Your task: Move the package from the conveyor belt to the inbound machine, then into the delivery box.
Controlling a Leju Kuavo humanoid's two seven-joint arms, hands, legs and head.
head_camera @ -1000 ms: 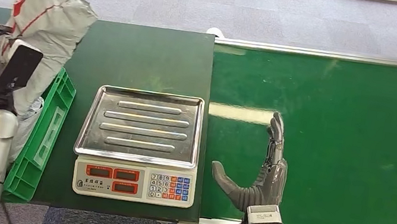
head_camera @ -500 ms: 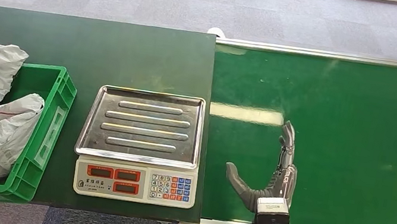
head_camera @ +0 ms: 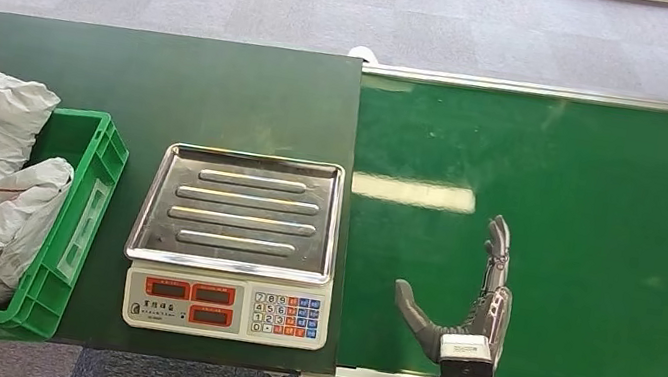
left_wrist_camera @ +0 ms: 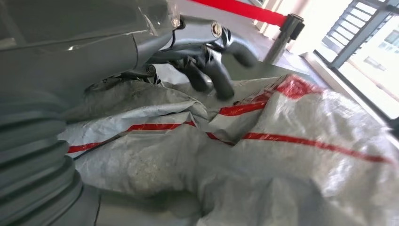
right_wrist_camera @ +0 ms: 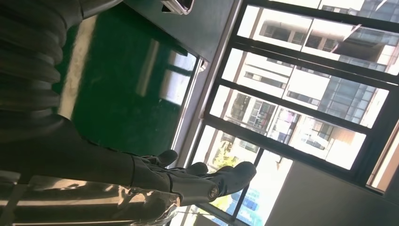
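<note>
- As we read it, the package, a grey-white woven plastic mail bag with red stripes (head_camera: pixel 3 111), lies in the green plastic delivery crate (head_camera: pixel 71 228) at the left end of the desk (head_camera: pixel 224 90), resting against a second bag of the same kind (head_camera: pixel 1 217).
- Our left hand (left_wrist_camera: pixel 207 66) sits right over the bag in the left wrist view, dark fingers (left_wrist_camera: pixel 221 77) curled down at the creased skin; we cannot tell whether they hold a fold or merely touch it.
- Our right hand (head_camera: pixel 468 306) holds nothing, fingers straight and thumb spread, poised over the green conveyor belt (head_camera: pixel 605 242) near its front rail.
- We judge the bag soft and light: it slumps, wrinkles deeply and takes the shape of whatever lies beneath, so it will sag and swing when lifted.
- Its skin looks slick and crinkly, so a flat press would likely slide; gathering a bunched fold should grip better.
- We would take hold near the bulky middle, where the contents fill it out, not at a loose corner that could tear or slip free.
- Nothing lies on the steel-trayed electronic scale with a keypad (head_camera: pixel 236 239), standing between crate and belt.
</note>
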